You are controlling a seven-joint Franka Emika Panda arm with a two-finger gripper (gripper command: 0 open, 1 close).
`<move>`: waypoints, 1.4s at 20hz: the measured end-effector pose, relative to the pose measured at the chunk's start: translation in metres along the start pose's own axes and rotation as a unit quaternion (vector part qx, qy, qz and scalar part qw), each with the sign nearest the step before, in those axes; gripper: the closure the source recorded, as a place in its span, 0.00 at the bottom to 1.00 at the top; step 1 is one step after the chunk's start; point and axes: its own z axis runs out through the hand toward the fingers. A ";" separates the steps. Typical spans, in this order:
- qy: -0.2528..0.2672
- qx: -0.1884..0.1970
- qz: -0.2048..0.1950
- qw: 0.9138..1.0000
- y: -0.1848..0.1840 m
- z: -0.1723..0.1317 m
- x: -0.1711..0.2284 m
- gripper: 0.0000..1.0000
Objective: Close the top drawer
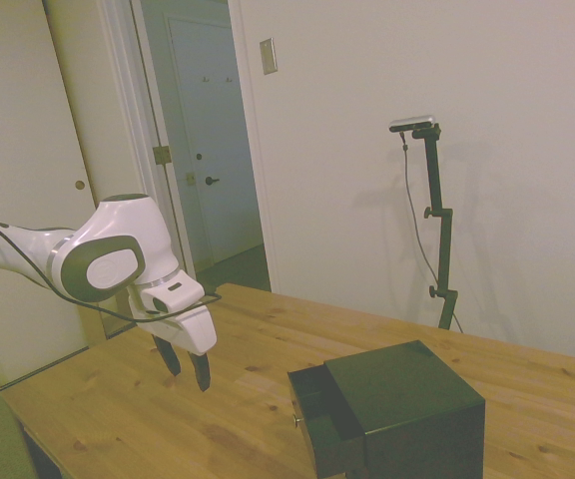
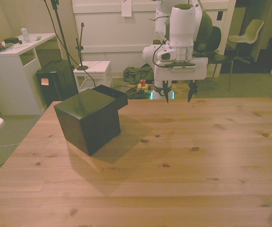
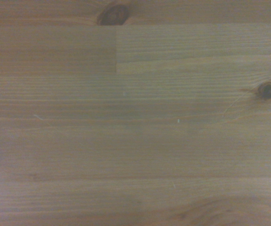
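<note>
Top drawer (image 1: 319,404) stands pulled out of the black cabinet (image 1: 407,409), its open tray and small knob (image 1: 296,421) facing the tool (image 1: 188,370) in the side view. That view alone shows the knob and the drawer's hollow inside. In the front view the drawer (image 2: 113,94) shows only as a dark slab jutting from the cabinet (image 2: 88,120) toward the far edge of the desk (image 2: 174,156), off to the front view's left of the tool (image 2: 178,93) and well apart from it. The tool hangs above the desk (image 1: 168,419), touching nothing, its two dark fingers (image 2: 166,93) spread and released with nothing between them. The wrist view shows only bare wooden desk (image 3: 135,141) with dark knots (image 3: 267,90), no cabinet at all.
</note>
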 end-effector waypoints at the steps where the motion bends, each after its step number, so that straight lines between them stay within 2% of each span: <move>1: 0.000 0.000 0.000 1.000 0.000 0.000 0.000 0.00; 4: -0.001 -0.002 0.018 1.000 0.005 0.002 0.004 0.00; 7: 0.024 -0.008 0.059 0.998 0.018 0.004 0.013 0.00; 15: 0.049 -0.038 0.170 0.984 0.086 0.008 0.051 0.00; 22: 0.073 -0.043 0.228 0.970 0.144 -0.009 0.083 0.00; 27: 0.084 -0.041 0.252 0.963 0.166 -0.022 0.108 0.00; 28: 0.084 -0.041 0.254 0.963 0.167 -0.022 0.112 1.00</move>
